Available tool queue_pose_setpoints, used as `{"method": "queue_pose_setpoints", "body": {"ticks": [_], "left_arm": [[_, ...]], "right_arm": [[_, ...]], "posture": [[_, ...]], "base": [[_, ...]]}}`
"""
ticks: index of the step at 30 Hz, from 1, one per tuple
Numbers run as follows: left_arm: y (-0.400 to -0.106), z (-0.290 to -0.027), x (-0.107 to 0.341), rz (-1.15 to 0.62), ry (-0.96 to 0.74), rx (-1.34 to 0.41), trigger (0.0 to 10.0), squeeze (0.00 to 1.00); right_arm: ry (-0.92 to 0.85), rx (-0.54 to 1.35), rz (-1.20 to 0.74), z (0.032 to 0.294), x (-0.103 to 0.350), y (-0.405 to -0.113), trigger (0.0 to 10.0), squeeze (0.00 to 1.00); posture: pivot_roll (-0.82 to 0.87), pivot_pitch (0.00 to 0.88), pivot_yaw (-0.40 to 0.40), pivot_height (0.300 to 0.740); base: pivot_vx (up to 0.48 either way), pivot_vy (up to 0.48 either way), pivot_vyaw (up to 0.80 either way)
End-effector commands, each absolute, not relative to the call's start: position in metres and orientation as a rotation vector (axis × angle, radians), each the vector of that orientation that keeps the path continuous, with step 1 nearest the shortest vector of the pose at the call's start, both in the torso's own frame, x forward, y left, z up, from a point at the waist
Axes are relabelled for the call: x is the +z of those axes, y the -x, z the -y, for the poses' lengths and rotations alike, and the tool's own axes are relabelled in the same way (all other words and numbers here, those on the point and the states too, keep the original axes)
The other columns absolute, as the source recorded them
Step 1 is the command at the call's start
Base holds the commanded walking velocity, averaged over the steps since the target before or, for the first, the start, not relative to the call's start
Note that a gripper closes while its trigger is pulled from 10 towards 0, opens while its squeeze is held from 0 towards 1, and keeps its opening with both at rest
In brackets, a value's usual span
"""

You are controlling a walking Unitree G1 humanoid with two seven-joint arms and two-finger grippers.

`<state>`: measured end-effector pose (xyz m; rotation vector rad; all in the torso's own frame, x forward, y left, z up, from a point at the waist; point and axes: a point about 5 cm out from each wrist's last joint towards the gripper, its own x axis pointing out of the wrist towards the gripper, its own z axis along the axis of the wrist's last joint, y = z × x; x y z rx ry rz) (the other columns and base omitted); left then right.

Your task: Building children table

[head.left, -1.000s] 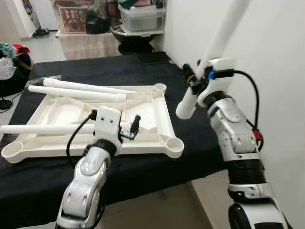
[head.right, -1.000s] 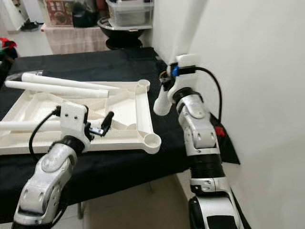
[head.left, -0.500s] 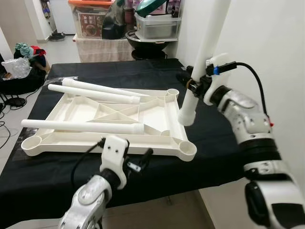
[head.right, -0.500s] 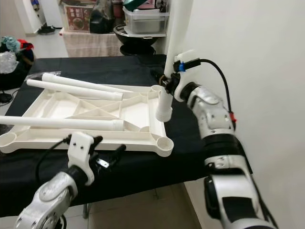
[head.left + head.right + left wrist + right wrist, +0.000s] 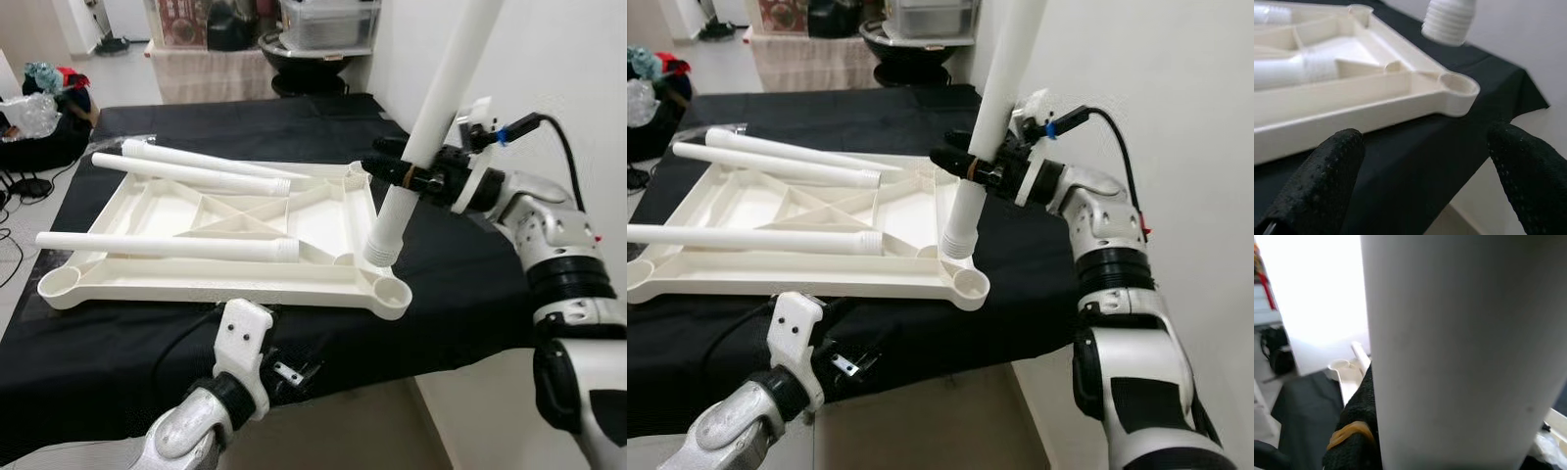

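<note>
Black cloth is covering the table (image 5: pixel 118 352) where the upturned tabletop (image 5: pixel 220 279) is lying, while the right gripper (image 5: pixel 416 176), jaws pinching mid-shaft, is hovering a light, stiff, slippery-looking leg (image 5: pixel 421 137) near the corner socket (image 5: pixel 392 290), left gripper (image 5: pixel 1420 176) spread.

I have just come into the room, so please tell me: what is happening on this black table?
The right end effector grips a white table leg, tilted, with its threaded end above the near right corner socket of the upside-down white tabletop. Three more legs lie across the tabletop. The left end effector waits open at the table's near edge.
</note>
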<state>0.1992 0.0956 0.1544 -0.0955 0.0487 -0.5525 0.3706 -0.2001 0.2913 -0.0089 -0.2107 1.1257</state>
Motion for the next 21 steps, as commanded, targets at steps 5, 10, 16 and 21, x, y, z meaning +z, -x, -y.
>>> {"method": "queue_pose_setpoints", "body": {"ticks": [5,10,16,21], "left_arm": [[-0.191,-0.101,0.162,-0.054,0.066,-0.541,10.0,0.00],[-0.186,-0.103,0.165,-0.059,0.065,-0.540,10.0,0.00],[-0.185,-0.104,0.166,-0.063,0.057,-0.536,10.0,0.00],[-0.188,-0.103,0.165,-0.066,0.047,-0.544,10.0,0.00]], "right_arm": [[0.096,1.182,0.163,0.206,0.286,-0.369,10.0,0.00],[0.150,1.150,0.102,0.216,0.277,-0.370,10.0,0.00],[0.147,1.139,0.075,0.234,0.272,-0.365,10.0,0.00],[0.148,1.168,0.094,0.239,0.271,-0.360,10.0,0.00]], "posture": [[0.16,0.205,-0.030,0.740],[0.16,0.216,-0.027,0.740],[0.16,0.212,-0.013,0.740],[0.15,0.193,-0.008,0.740]], "base": [[0.000,0.000,0.00],[0.000,0.000,0.00],[0.000,0.000,0.00],[0.000,0.000,0.00]]}}
